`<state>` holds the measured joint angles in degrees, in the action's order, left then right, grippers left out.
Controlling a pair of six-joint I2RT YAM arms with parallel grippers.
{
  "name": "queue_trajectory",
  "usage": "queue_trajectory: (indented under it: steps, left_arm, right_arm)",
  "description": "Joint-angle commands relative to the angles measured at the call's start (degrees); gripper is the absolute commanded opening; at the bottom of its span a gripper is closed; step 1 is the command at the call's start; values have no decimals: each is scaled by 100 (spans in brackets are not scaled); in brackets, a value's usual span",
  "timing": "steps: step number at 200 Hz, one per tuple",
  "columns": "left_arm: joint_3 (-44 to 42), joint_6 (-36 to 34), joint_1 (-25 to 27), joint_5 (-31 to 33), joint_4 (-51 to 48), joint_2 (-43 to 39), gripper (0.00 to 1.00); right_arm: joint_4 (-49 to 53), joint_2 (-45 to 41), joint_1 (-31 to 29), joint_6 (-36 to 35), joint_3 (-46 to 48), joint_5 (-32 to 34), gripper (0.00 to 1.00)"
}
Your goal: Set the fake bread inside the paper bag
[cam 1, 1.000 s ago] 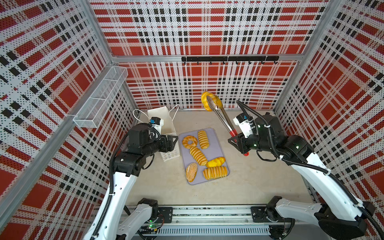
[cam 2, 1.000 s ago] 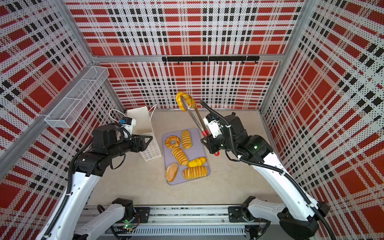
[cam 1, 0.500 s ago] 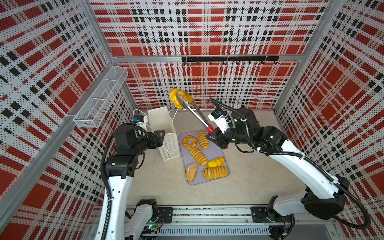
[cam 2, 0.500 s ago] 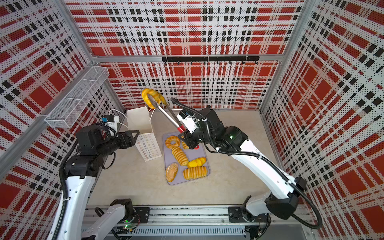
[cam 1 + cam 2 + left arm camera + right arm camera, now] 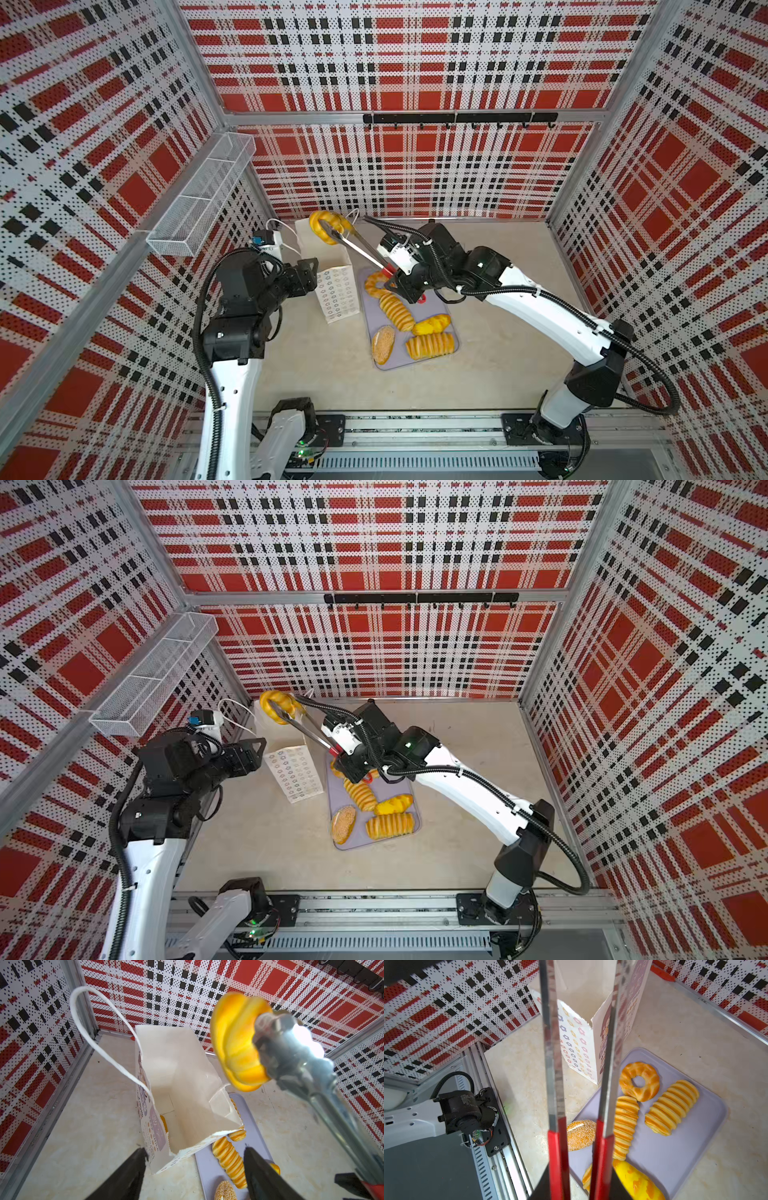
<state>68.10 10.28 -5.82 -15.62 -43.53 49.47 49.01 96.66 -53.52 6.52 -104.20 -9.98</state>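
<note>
Transfer stage. A golden bread [image 5: 328,226] hung pinched in the tips of the tongs [image 5: 360,249], above the open mouth of the paper bag [image 5: 337,291] and clear of the paper. The right fingers [image 5: 542,1191] were clenched on the tongs' red handles. We judged this kept the pinch on and gave reach over the tall bag. The left fingers [image 5: 133,1172] stood released, just to the left of the bag. We could not tell whether they touched it, but judged they were placed to keep the bag upright and its mouth open. Beside the bag, a lilac tray [image 5: 451,320] on the tabletop carried the remaining breads [image 5: 397,311]. Release not yet made.
</note>
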Motion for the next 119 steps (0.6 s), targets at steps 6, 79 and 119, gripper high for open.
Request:
queue_trajectory:
  steps: [6,79,119]
  left_arm:
    - [95,51,-103,-86,31,-33,76]
    - [-65,85,-182,-299,251,-49,76]
    - [-104,106,-182,-372,345,-9,76]
  right_arm:
    - [111,242,-71,-148,-339,145,26]
    - [266,554,-121,-46,-357,267,29]
    - [281,599,-124,-25,-381,330,31]
